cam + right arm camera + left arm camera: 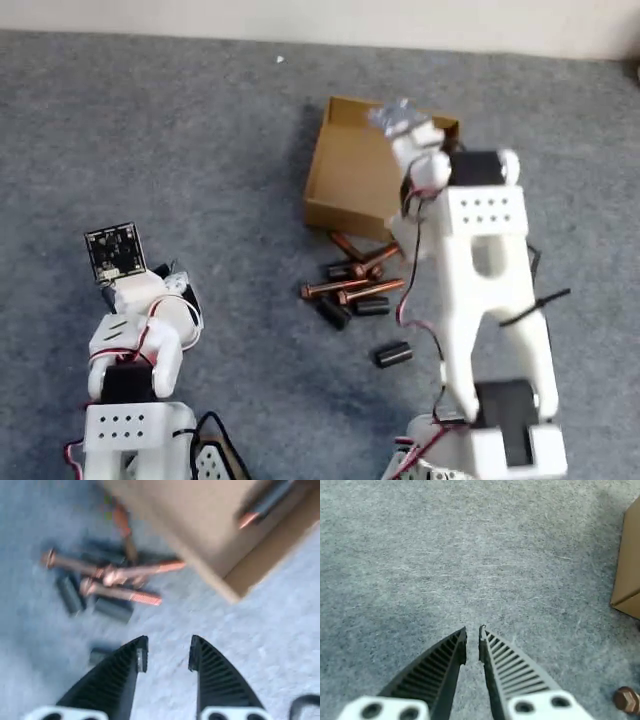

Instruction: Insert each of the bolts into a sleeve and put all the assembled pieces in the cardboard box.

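Note:
The cardboard box [345, 175] stands open at the back of the table, and one bolt in a black sleeve [265, 502] lies inside it. Several copper bolts [355, 290] and black sleeves [335, 312] lie in a loose pile just in front of the box. One sleeve [393, 354] lies apart, nearer the front. My right gripper [167, 655] is open and holds nothing. It hangs above the carpet beside the box's corner [235, 592], and in the high view it [400, 122] sits at the box's front right corner. My left gripper [473, 645] is shut and empty over bare carpet, far left of the pile.
Grey carpet [200, 150] covers the table. The box's side [627, 565] and a bolt head [626, 700] show to one side of my left gripper. The left arm [135, 330] is folded back at the front left. Wide free carpet lies between it and the pile.

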Robot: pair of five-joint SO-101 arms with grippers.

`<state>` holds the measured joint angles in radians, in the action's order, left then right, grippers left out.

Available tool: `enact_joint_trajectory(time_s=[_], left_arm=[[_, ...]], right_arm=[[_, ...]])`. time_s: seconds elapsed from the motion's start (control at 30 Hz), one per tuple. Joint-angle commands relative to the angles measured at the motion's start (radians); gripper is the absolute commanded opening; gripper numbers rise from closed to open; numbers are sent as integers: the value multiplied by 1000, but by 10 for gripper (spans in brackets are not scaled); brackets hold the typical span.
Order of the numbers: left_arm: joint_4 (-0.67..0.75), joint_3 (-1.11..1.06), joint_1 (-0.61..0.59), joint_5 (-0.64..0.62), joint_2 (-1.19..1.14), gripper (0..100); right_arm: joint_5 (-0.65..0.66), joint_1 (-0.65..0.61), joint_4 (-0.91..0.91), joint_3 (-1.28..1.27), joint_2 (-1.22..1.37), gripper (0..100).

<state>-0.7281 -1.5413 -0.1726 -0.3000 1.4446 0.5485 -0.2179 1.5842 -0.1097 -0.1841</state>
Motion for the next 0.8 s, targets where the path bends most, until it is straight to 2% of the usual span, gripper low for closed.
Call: enact_joint_trajectory(time_s=[0.0,0.2,0.33,0.47,0.77], left_arm=[[26,5,-13,3,12,70],[29,-4,-13,3,12,70],[29,-8,-8,52,12,70],[29,-10,-8,78,12,70],[29,-10,-8,78,12,70]], right_arm=[[66,-50,-67,-225,-176,127],[198,-136,-268,-607,-372,129],[227,-176,-401,-759,-369,137],[227,-191,-495,-776,-298,200],[229,-239,-684,-774,-137,202]])
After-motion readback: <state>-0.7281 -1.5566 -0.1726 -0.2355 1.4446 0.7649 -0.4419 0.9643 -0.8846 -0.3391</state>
